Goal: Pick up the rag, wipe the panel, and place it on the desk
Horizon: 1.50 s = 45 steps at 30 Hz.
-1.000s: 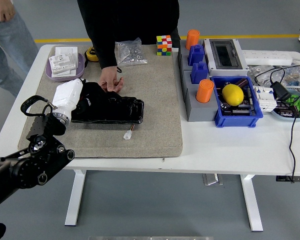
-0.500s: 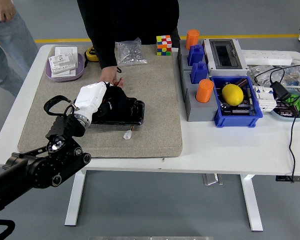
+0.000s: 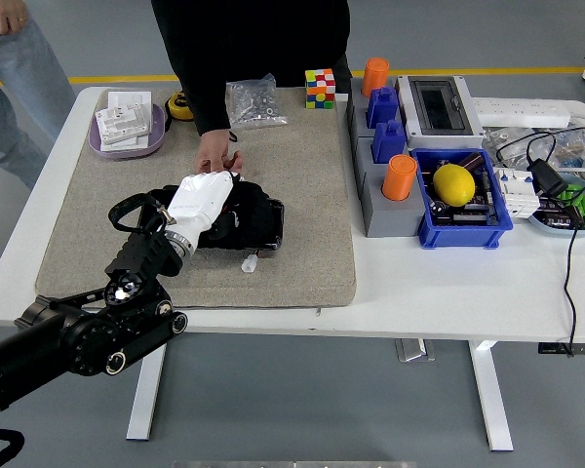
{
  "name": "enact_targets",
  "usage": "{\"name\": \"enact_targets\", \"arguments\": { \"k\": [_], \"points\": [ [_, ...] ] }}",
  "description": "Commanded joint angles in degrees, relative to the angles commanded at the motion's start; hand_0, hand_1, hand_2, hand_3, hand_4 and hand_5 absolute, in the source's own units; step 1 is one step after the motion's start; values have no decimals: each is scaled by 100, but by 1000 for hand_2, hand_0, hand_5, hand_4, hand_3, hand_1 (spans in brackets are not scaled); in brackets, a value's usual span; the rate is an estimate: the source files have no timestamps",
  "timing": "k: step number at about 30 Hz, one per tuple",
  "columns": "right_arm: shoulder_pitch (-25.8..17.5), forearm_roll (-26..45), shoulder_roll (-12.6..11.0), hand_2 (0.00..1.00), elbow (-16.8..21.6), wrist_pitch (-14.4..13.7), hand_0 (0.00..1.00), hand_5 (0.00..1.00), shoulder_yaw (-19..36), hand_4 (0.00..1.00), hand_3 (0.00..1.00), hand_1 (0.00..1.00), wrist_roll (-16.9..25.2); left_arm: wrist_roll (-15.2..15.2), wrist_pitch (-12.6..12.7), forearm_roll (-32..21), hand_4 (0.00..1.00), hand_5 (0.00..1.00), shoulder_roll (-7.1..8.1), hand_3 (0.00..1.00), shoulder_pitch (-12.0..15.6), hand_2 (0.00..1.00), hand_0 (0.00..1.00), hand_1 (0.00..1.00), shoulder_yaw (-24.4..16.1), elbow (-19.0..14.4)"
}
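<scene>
Left hand (image 3: 203, 198), white-shelled, sits on top of the black panel (image 3: 258, 226) on the grey mat (image 3: 302, 185), fingers curled down over a dark rag (image 3: 236, 209) bunched under the palm. Rag and panel are both black, so the edge between them is hard to tell; the grip looks like a press-and-hold, not a pinch. Right hand is not in the picture.

A person's hand (image 3: 217, 154) rests at the panel's far edge, touching or just beside it, likely steadying it so it does not slide under the wiping pressure. The mat underneath probably helps with that too.

Small white connector (image 3: 251, 262) lies just off the panel's near edge, apart from the hand.

Step judged: mid-wipe, rag over the panel's right-centre part. Right end of the panel is uncovered, so more surface is probably left. Placing the rag on the desk is not yet done.

Clutter is well apart: purple tray (image 3: 99, 144) at far left, puzzle cube (image 3: 320, 87), blue bin (image 3: 497, 229) with a lemon (image 3: 454, 183), orange cup (image 3: 400, 176). Bare mat beside the panel gives room to set the rag down.
</scene>
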Motion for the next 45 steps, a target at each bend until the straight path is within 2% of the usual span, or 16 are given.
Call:
{"name": "enact_targets", "arguments": {
  "k": [10, 19, 45],
  "points": [
    [13, 8, -1, 663, -9, 6, 710, 656, -25, 998, 610, 517, 9, 62, -7, 11, 2, 2, -112, 215, -121, 457, 298, 119, 191, -96],
    [12, 14, 5, 663, -8, 6, 708, 655, -22, 998, 610, 515, 11, 72, -6, 17, 2, 2, -146, 217, -113, 457, 298, 120, 96, -7],
    [-49, 18, 19, 663, 9, -39, 709, 655, 58, 998, 611, 514, 3, 43, -26, 201, 2, 2, 207, 219, 246, 455, 299, 121, -851, 415]
  ]
}}
